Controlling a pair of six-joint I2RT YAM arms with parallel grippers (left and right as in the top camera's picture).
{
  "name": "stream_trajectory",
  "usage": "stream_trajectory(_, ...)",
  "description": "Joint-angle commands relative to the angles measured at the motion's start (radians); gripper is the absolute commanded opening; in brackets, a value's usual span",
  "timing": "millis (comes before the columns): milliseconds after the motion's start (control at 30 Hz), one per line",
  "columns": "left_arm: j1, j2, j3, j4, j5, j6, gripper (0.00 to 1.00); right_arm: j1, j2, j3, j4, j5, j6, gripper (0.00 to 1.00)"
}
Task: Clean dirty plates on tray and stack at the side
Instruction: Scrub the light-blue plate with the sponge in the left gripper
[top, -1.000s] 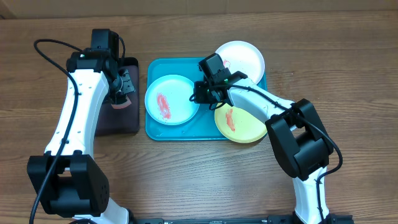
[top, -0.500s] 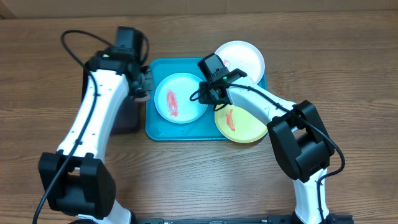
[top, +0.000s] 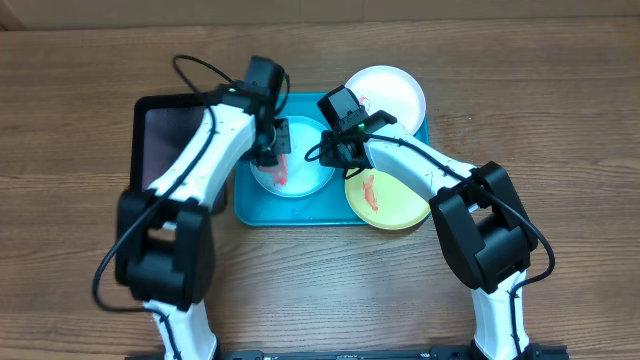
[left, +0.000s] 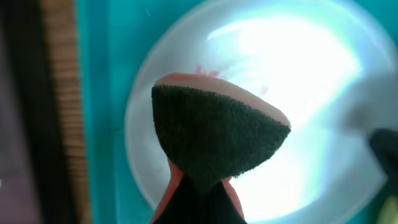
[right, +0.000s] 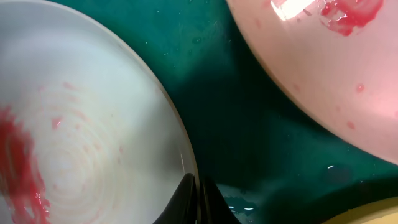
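The light blue plate (top: 305, 172), smeared red, lies on the left part of the turquoise tray (top: 244, 205). My left gripper (top: 277, 143) is shut on a sponge (left: 214, 134) with a dark green face and orange back, held just over that plate (left: 298, 81). My right gripper (top: 330, 152) is shut on the plate's right rim (right: 186, 163). The white plate (top: 392, 92), with a red smear, rests at the tray's back right and shows in the right wrist view (right: 323, 68). The yellow-green plate (top: 392, 200), smeared red-orange, sits at the front right.
A smaller black tray (top: 165, 135) lies on the wooden table left of the turquoise tray. A black cable loops above my left arm.
My left arm has swung right from the black tray to over the light blue plate, carrying the sponge. The light blue plate has shifted slightly right. My right gripper has stayed at its rim.
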Motion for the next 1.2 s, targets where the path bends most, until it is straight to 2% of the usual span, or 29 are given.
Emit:
stream_trajectory(0,-0.012,0.029,0.016,0.008,0.008,-0.022,0.04,-0.006,-0.014,0.011,-0.008,0.029,0.011,0.04)
stream_trajectory(500,-0.013,0.064,0.016,0.051,0.000,-0.021,0.04,-0.011,-0.014,0.011,-0.007,0.029,0.011,0.04)
stream_trajectory(733,-0.015,0.153,0.016,0.094,-0.018,-0.021,0.04,-0.011,-0.014,0.011,-0.008,0.029,0.007,0.04)
stream_trajectory(900,-0.021,0.199,0.016,0.040,-0.001,-0.021,0.04,-0.011,-0.014,0.011,-0.008,0.027,0.007,0.04)
stream_trajectory(1000,-0.021,0.193,0.017,-0.004,0.125,0.026,0.04,-0.014,-0.014,0.011,-0.004,-0.002,0.003,0.04)
stream_trajectory(1100,-0.022,0.188,0.017,-0.028,0.426,0.221,0.04,-0.024,-0.014,0.011,-0.001,-0.035,0.003,0.04)
stream_trajectory(1167,-0.022,0.188,0.017,-0.054,0.512,0.263,0.04,-0.034,-0.014,0.011,-0.002,-0.051,0.003,0.04)
